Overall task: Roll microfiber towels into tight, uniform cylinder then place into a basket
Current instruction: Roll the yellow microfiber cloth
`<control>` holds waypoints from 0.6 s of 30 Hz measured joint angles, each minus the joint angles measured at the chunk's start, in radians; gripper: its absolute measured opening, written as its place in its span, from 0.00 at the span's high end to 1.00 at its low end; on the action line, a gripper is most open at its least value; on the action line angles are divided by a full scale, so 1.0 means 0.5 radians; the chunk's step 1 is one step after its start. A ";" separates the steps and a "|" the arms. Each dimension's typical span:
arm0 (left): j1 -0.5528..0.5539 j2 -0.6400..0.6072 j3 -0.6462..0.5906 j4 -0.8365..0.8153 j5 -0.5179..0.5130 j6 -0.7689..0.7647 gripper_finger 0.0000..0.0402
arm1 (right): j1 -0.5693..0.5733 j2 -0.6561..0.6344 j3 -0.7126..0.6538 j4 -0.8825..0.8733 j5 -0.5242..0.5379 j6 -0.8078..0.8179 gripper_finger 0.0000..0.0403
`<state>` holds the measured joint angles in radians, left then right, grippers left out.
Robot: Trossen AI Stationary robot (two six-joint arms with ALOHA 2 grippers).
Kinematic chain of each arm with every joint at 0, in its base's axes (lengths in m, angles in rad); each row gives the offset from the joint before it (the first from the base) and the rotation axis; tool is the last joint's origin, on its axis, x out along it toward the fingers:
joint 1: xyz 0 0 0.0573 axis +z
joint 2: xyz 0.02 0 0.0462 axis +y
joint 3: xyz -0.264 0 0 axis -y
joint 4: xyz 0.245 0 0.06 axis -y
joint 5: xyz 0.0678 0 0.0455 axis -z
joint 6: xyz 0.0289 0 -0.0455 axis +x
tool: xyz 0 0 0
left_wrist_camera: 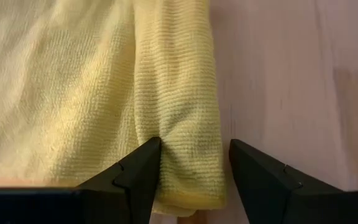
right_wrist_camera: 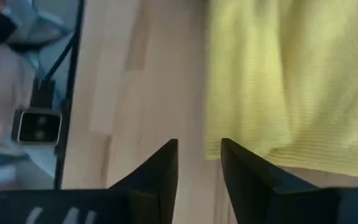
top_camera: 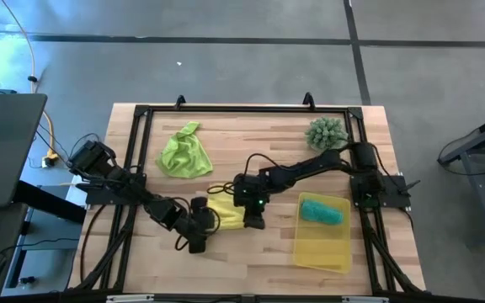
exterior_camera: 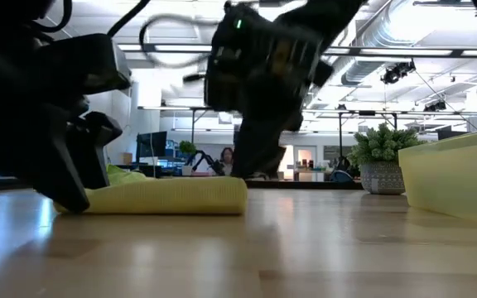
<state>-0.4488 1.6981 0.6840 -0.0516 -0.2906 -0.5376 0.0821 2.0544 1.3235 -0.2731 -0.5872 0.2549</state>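
Note:
The yellow towel point(top_camera: 226, 210) lies mid-table, its near edge rolled into a thick fold point(exterior_camera: 172, 197). My left gripper point(left_wrist_camera: 194, 146) is open at the left end of that roll, one finger on either side of it. My right gripper point(right_wrist_camera: 199, 149) hangs just above the wood at the towel's right edge, slightly open with nothing between its fingers. The lime green towel point(top_camera: 183, 153) lies crumpled at the far left. The teal towel point(top_camera: 322, 210) lies rolled in the yellow basket point(top_camera: 322, 252). My left gripper stands astride the left end of the yellow towel's rolled edge point(left_wrist_camera: 185, 124), slanting down from the table's left. One finger point(left_wrist_camera: 142, 171) rests on the cloth in the crease beside the roll. The other finger point(left_wrist_camera: 257, 171) stands over bare wood, apart from the cloth. The towel lies flat on the table.
A spiky green plant point(top_camera: 327, 133) in a pot stands at the far right. A black frame point(top_camera: 141, 114) borders the table. Bare wood point(top_camera: 251, 261) lies toward the near edge between the arms.

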 joint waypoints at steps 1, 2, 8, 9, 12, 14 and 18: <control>0.000 0.000 -0.001 0.018 0.015 -0.052 0.54 | 0.013 -0.037 0.000 -0.037 0.021 -0.070 0.71; 0.001 0.002 0.000 0.045 0.047 -0.104 0.54 | 0.032 -0.074 0.000 -0.077 0.055 -0.136 0.70; 0.055 0.003 0.000 0.106 0.208 -0.373 0.54 | 0.288 -0.210 0.003 -0.142 0.663 -0.544 0.70; 0.070 0.003 0.000 0.110 0.217 -0.408 0.54 | 0.349 -0.209 0.003 -0.146 0.811 -0.624 0.70; 0.110 0.003 0.000 0.120 0.237 -0.495 0.54 | 0.512 -0.184 0.002 -0.131 1.203 -0.756 0.70; 0.129 0.003 -0.001 0.130 0.256 -0.514 0.54 | 0.583 -0.178 0.002 -0.123 1.365 -0.791 0.70; 0.156 0.002 -0.003 0.141 0.292 -0.514 0.54 | 0.648 -0.178 0.004 -0.092 1.529 -0.885 0.70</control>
<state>-0.3707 1.6993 0.6827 0.0187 -0.1446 -0.7948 0.4063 1.9656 1.3256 -0.3191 0.1774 -0.1877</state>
